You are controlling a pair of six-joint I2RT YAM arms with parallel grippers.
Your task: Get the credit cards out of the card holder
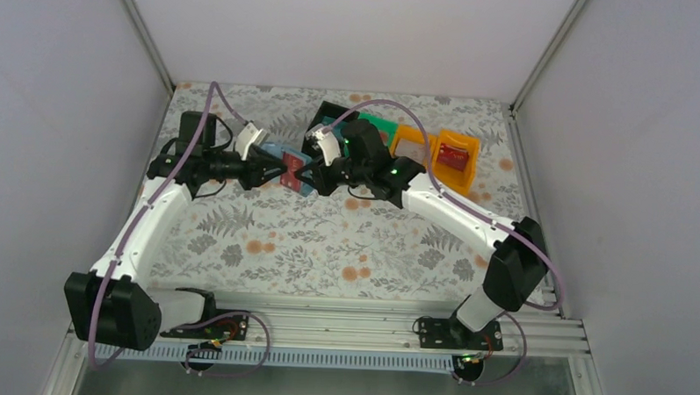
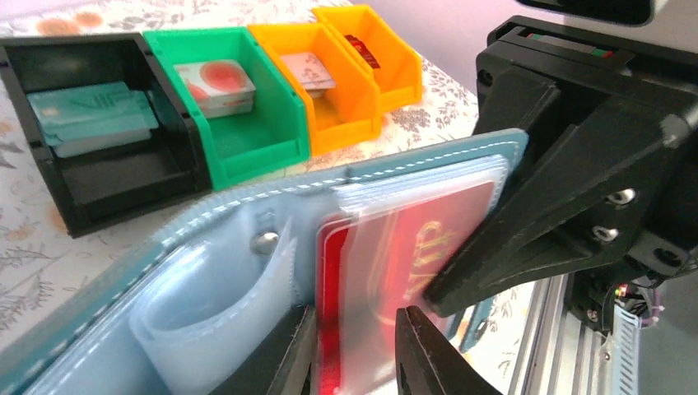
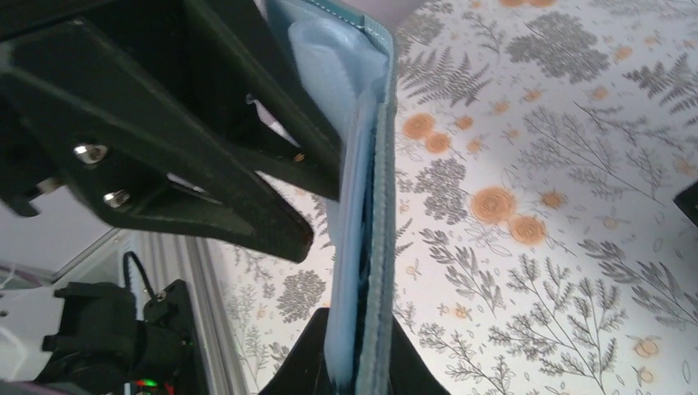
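The blue-teal card holder (image 1: 286, 151) is held up off the table between both grippers. My right gripper (image 1: 317, 177) is shut on its edge; in the right wrist view its fingers clamp the holder (image 3: 375, 164) edge-on at the gripper (image 3: 362, 358). In the left wrist view the holder (image 2: 206, 220) lies open, with a red credit card (image 2: 387, 247) in a clear pocket. My left gripper (image 2: 354, 362) has its jaws a little apart, straddling that card's near end. The red card also shows in the top view (image 1: 291, 172), just past my left gripper (image 1: 275, 170).
Several bins stand in a row at the back: a black bin (image 2: 107, 185) with teal cards (image 2: 86, 115), a green bin (image 2: 247, 152) with pale red-marked cards (image 2: 216, 82), and two orange bins (image 2: 350, 115) (image 2: 391, 62), each with a card. Enclosure walls stand on both sides.
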